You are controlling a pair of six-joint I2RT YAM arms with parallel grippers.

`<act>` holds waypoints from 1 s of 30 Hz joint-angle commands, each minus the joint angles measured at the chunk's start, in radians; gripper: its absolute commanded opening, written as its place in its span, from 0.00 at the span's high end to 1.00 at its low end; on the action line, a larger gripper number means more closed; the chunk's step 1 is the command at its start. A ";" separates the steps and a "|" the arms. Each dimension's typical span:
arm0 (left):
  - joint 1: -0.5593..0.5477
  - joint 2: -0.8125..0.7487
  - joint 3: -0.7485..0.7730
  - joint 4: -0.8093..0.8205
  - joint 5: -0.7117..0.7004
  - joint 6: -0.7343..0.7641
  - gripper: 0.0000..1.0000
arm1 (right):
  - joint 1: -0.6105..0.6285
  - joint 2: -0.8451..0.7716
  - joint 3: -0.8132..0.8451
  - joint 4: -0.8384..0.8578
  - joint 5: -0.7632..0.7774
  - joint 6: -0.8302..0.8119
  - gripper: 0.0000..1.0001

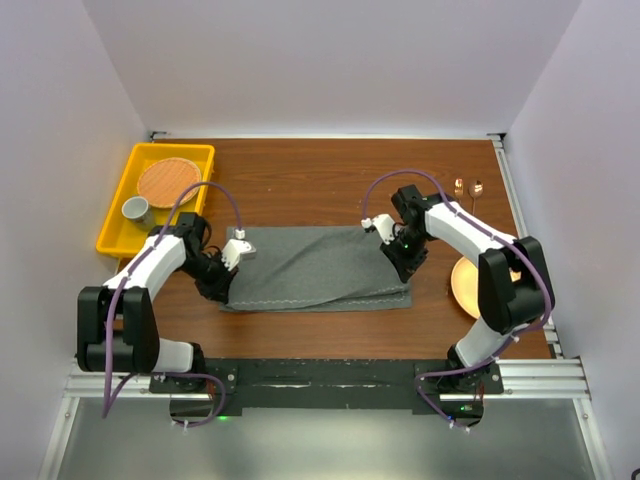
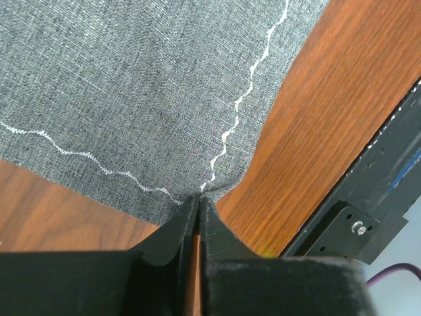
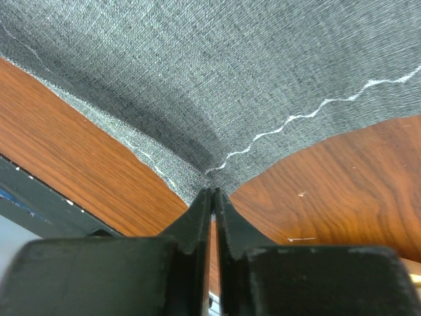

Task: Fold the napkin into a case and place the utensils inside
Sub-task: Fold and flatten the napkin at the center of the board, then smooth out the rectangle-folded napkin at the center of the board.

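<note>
The dark grey napkin (image 1: 315, 265) lies on the wooden table as a wide rectangle with a pale wavy hem. My left gripper (image 1: 221, 289) is shut on its near left corner; in the left wrist view the cloth (image 2: 145, 92) ends right in the closed tips of that gripper (image 2: 199, 197). My right gripper (image 1: 404, 270) is shut on the right-hand corner, and the cloth (image 3: 217, 72) rises slightly into the tips (image 3: 214, 192). Two copper utensils (image 1: 467, 187) lie at the back right, their handles running behind the right arm.
A yellow tray (image 1: 115, 228) at the back left holds a woven round mat (image 1: 168, 182) and a grey cup (image 1: 136, 209). A yellow-orange plate (image 1: 464, 286) sits at the right, partly behind the right arm. White walls enclose the table.
</note>
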 commanded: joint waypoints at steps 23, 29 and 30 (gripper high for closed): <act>-0.036 -0.143 0.056 0.765 0.075 -0.661 0.00 | 0.002 0.195 0.346 0.098 -0.274 0.158 0.04; -0.108 -0.094 -0.041 0.872 -0.086 -0.630 0.00 | -0.022 0.235 0.265 0.140 -0.185 0.144 0.04; -0.117 -0.082 -0.044 0.874 -0.112 -0.627 0.00 | -0.030 0.240 0.253 0.143 -0.178 0.141 0.04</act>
